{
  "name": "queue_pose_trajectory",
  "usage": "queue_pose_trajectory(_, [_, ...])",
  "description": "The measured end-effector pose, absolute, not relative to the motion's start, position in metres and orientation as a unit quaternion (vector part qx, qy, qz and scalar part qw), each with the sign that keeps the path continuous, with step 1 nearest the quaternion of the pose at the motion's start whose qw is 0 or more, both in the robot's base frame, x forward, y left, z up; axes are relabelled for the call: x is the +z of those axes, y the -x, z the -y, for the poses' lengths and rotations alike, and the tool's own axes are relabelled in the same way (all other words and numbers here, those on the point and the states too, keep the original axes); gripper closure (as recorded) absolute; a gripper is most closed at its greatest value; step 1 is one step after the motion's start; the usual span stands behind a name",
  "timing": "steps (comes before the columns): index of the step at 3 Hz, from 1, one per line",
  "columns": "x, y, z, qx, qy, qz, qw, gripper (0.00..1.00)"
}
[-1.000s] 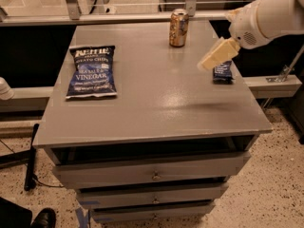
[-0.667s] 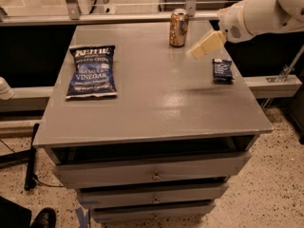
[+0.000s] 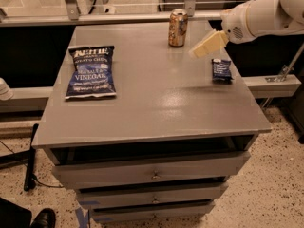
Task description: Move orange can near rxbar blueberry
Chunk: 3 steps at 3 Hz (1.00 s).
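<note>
Gripper [image 3: 208, 43] hangs upper right, between can [image 3: 178, 28] and bar [image 3: 222, 70]; open or closed: cannot tell. Risk: a sideways approach topples the can on the worktop [image 3: 156, 103].

Blurred tool [image 3: 200, 48] beside orange can [image 3: 178, 28]; arm [image 3: 268, 14] edge-cropped

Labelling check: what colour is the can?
Orange can: orange, silver top; camera view. Gripper hovers between it and the rxbar blueberry.

Upright orange can [image 3: 178, 28] at rear, rxbar blueberry [image 3: 222, 70] flat rightward, end effector [image 3: 198, 50] between
</note>
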<state>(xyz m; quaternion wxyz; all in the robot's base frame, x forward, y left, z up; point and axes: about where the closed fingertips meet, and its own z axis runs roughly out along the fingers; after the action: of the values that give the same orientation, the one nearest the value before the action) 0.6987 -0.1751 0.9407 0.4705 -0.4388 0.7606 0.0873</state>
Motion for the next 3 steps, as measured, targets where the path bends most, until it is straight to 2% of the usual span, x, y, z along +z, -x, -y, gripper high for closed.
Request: queue_pose_trajectory(3, [0.913, -0.797, 0.161, 0.186, 0.350, -0.719, 0.570, 0.00])
